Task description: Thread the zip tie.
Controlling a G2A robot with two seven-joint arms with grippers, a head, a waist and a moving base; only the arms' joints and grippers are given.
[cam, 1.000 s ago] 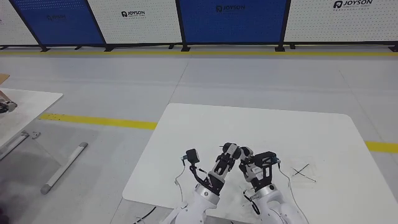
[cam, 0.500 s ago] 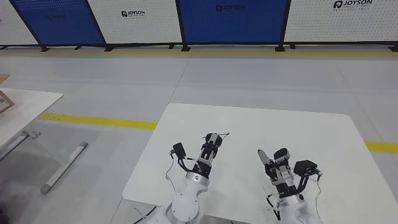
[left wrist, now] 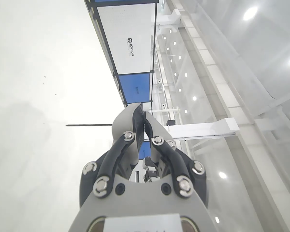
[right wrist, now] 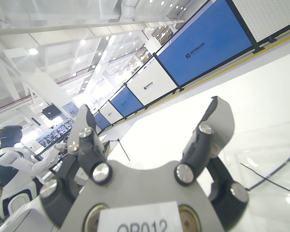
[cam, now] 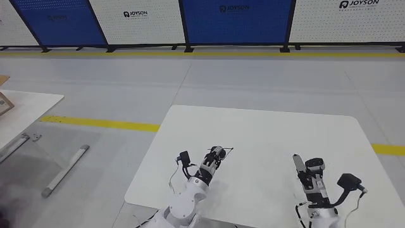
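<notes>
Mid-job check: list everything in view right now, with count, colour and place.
table: one, white, under both arms
clear sheet: one, transparent, flat on the table
loose zip ties: two, black, crossed on the clear sheet
held zip tie: one, black, sticking out over the table
partition panels: several, blue and white, across the floor beyond the table
left hand: one, grey with black pads, shut on the held zip tie
right hand: one, grey with black pads, open and empty, near the clear sheet
</notes>
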